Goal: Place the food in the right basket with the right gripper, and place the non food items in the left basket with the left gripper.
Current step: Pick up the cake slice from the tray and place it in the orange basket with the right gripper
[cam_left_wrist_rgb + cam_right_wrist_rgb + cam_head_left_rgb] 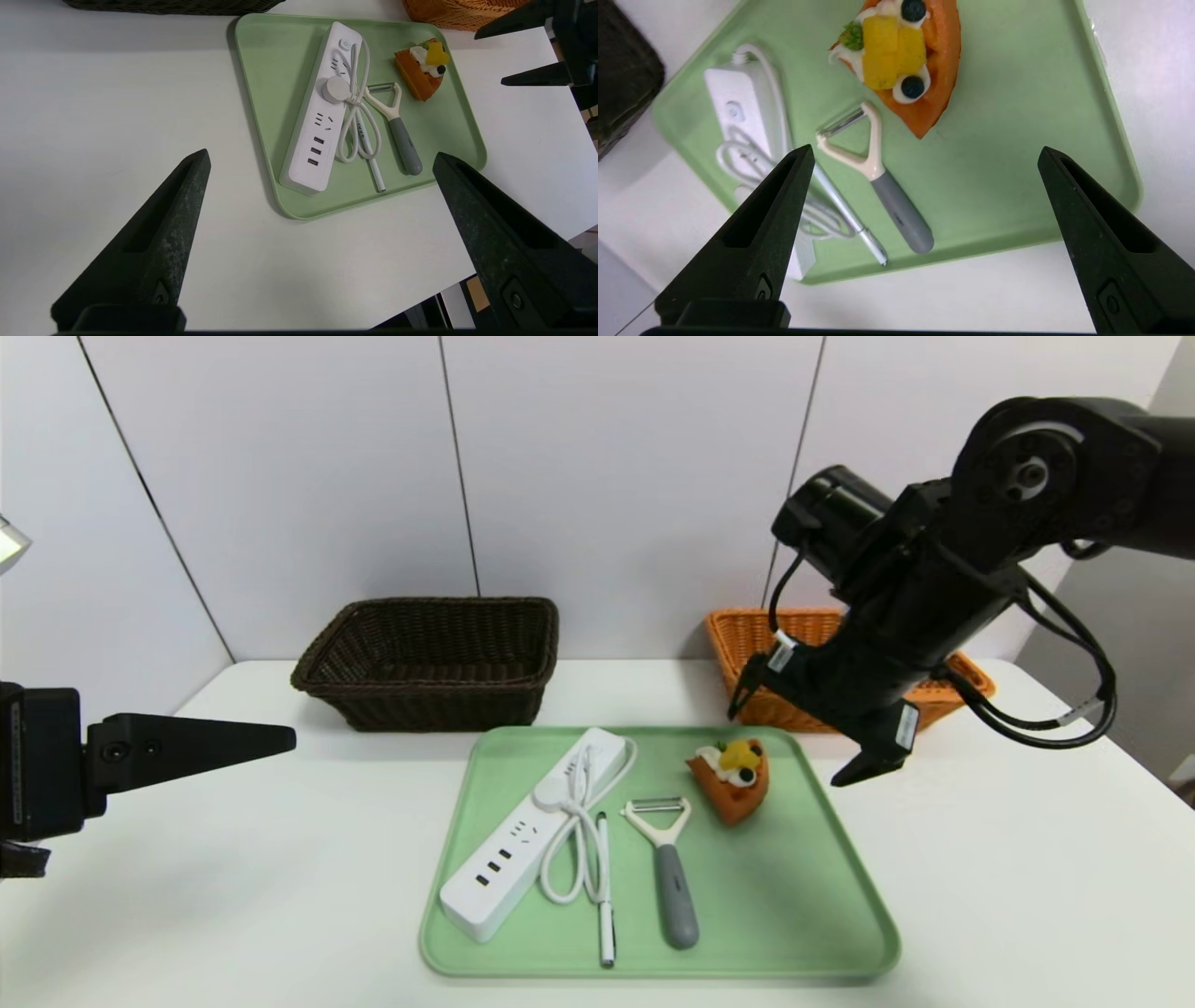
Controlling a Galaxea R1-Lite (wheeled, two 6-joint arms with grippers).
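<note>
My right gripper (810, 733) hangs over the far right corner of the green tray (775, 933), in front of the orange basket (747, 635), jaws wide apart and holding nothing. My left gripper (322, 242) sits off the tray's left side above the table (1027, 859), jaws also spread wide and empty.

Cake wedge (733, 779): on the tray, just left of and below my right jaws, point aimed at the near edge, cream end toward the baskets. Its long axis runs roughly front to back, so the jaws should straddle its 2 sloped sides. Right arm is far nearer; this is its piece.

Power strip (532, 831), pen (604, 887) and peeler (667, 868) lie side by side left of the cake, all lengthwise front to back. Dark basket (429, 658) looks empty. No wrapped snack in sight.
</note>
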